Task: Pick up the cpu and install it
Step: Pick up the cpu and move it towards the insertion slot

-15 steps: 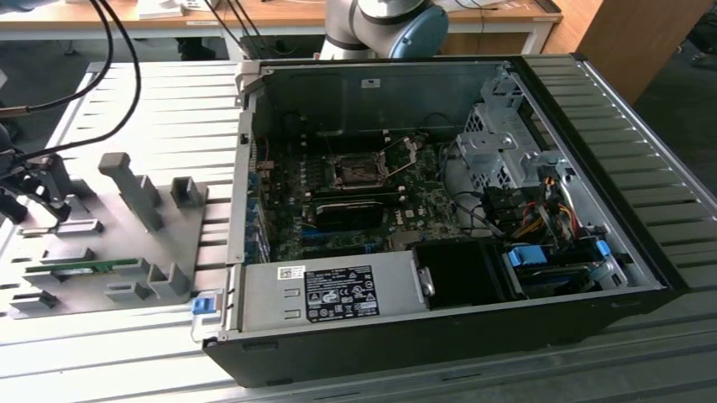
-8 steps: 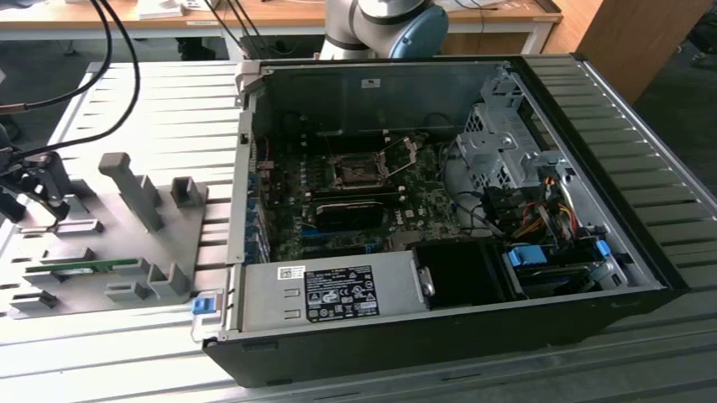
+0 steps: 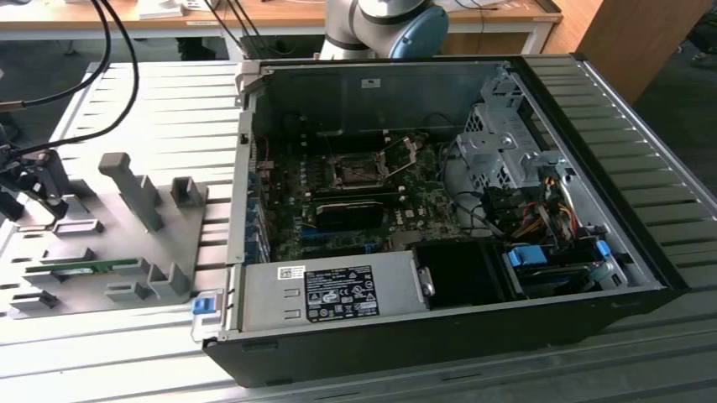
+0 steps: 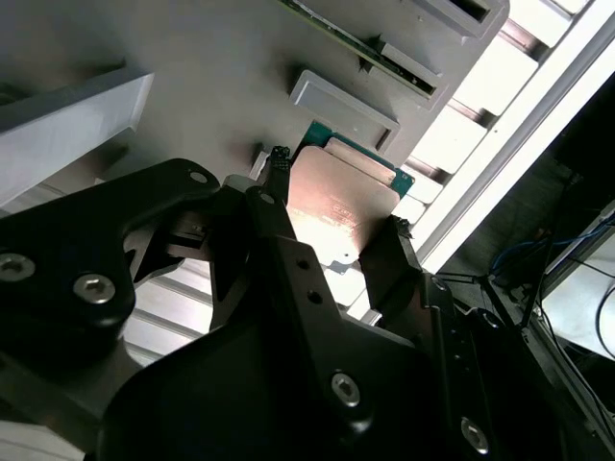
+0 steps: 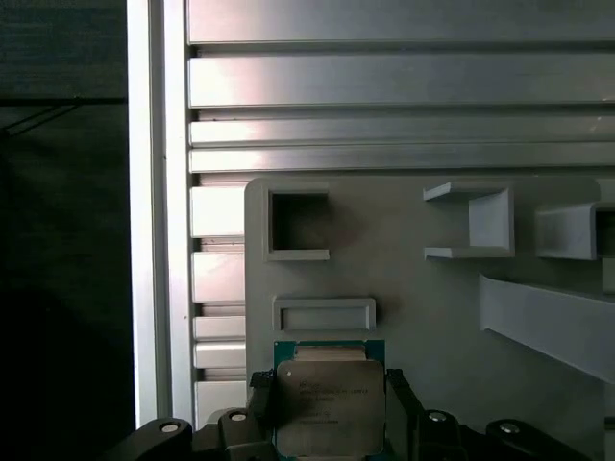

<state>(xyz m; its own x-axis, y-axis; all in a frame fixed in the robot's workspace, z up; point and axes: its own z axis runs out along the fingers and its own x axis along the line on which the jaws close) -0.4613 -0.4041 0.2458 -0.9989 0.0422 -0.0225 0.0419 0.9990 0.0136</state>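
The cpu (image 5: 330,408) is a small square chip with a silvery top and a green rim; in the second wrist view the cpu (image 4: 341,206) shows a warm reflection. My gripper (image 5: 329,384) has a black finger against each of two opposite edges of the chip, shut on it. The chip is just over the grey fixture plate (image 5: 432,307), near the plate's edge. In the exterior view my gripper (image 3: 37,186) is at the far left, over the plate (image 3: 112,243). The open motherboard socket (image 3: 361,172) lies inside the computer case, far from my gripper.
The open computer case (image 3: 448,210) fills the exterior view's right and middle, with a power supply (image 3: 331,294) at its front. Grey upright blocks (image 3: 129,189) and a green circuit strip (image 3: 84,269) sit on the fixture plate. Black cables (image 3: 67,84) hang at the left.
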